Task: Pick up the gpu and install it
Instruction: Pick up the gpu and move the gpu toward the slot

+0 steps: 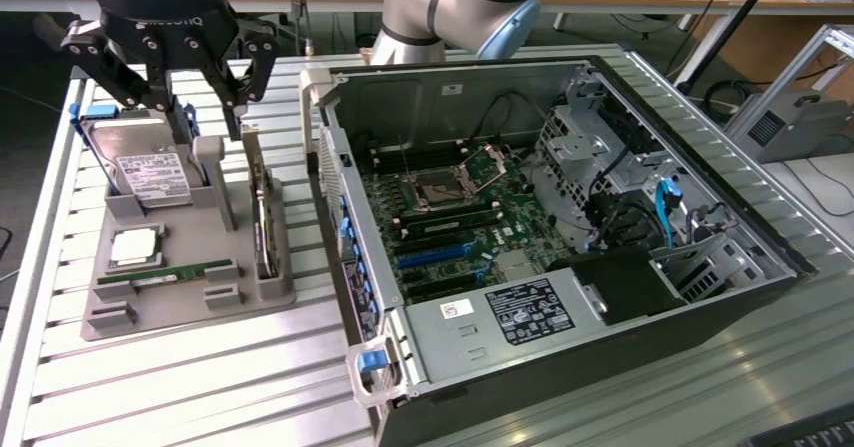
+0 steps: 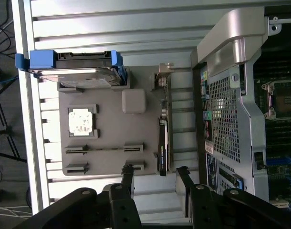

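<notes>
The gpu [image 1: 266, 235] stands on its long edge in a slot of the grey holder tray [image 1: 187, 307], green board and black cooler edge-on, silver bracket at the far end. My gripper [image 1: 203, 107] hangs open above the far end of the tray, nothing between its fingers. In the wrist view the gpu [image 2: 163, 140] lies ahead of the gripper [image 2: 155, 171], with its near end between the two black fingertips [image 2: 127, 170] and below them. The open computer case [image 1: 561, 217] lies at the exterior view's right of the tray, its motherboard [image 1: 454, 207] exposed.
On the tray are a hard drive [image 1: 147, 172] with a white label in a blue carrier, a CPU [image 1: 136, 247] and a narrow RAM stick [image 1: 167, 275]. The case's perforated side wall [image 2: 226, 95] rises close beside the gpu. Slatted metal table [image 1: 200, 387] underneath.
</notes>
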### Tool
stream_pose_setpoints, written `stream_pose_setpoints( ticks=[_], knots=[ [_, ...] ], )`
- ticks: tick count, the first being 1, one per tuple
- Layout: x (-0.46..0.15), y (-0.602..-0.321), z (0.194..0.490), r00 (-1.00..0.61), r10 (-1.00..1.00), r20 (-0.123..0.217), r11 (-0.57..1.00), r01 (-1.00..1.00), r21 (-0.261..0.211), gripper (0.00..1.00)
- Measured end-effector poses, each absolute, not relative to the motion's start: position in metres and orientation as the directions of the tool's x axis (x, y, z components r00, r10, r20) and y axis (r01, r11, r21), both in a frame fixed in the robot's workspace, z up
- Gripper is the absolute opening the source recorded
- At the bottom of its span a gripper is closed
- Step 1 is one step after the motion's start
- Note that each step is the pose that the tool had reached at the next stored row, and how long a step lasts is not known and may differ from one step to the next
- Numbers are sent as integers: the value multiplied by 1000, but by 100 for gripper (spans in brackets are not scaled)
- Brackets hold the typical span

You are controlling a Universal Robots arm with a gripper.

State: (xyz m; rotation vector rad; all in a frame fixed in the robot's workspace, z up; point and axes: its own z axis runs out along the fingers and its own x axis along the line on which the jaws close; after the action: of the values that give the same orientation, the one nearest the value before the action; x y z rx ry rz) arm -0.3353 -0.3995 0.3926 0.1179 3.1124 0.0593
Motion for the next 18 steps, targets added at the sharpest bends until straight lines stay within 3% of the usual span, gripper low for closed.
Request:
stream_pose_setpoints(
  ticks=[18],
  knots=[
    [-335,-400,386,-997,76,-25,996,75,39,48]
  ],
)
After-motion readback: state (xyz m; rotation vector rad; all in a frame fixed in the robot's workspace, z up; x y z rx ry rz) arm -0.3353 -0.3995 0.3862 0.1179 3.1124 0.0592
